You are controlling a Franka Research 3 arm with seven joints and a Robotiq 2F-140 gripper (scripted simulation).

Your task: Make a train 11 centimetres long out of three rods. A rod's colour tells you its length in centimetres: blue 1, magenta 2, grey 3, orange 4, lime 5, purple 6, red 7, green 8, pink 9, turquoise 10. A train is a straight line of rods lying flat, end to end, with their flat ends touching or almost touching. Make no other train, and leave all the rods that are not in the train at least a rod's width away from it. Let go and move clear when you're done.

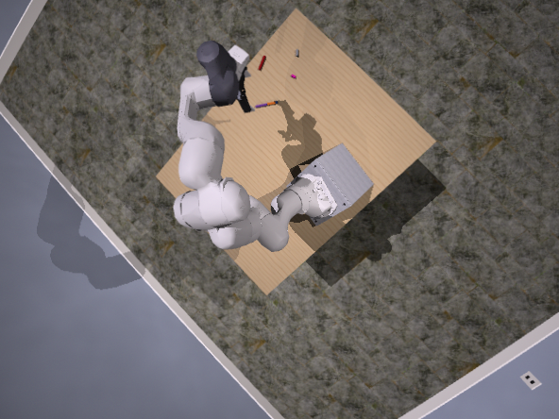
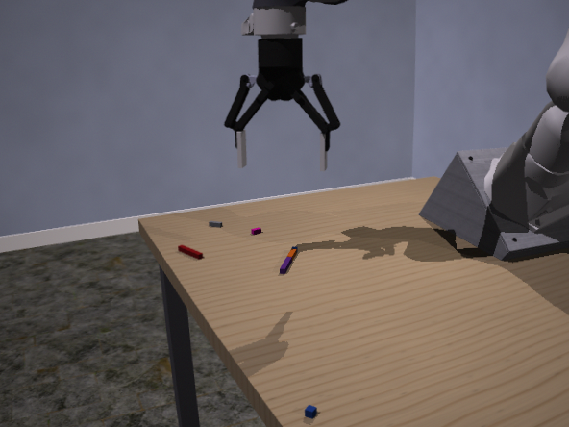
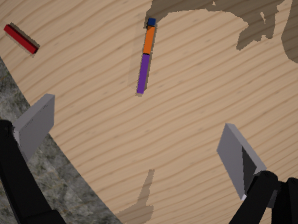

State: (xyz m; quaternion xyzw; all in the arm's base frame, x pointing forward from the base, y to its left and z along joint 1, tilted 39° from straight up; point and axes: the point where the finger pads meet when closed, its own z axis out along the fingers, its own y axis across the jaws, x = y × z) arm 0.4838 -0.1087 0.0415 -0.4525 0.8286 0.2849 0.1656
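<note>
A purple rod [image 2: 285, 263], an orange rod [image 2: 291, 252] and a small blue rod [image 2: 294, 248] lie flat in one straight line, end to end, on the wooden table. The line also shows in the wrist view, purple [image 3: 143, 72], orange [image 3: 148, 40], blue [image 3: 150, 22], and from above [image 1: 265, 104]. My gripper [image 2: 282, 154] hangs high above the table, fully open and empty, with the line below and ahead of it in the wrist view [image 3: 143, 149].
A red rod [image 2: 190, 251], a grey rod [image 2: 215, 224] and a magenta rod [image 2: 256, 231] lie apart near the table's far left edge. Another blue rod [image 2: 310, 411] lies near the front edge. The grey robot base [image 2: 485, 212] stands at the right.
</note>
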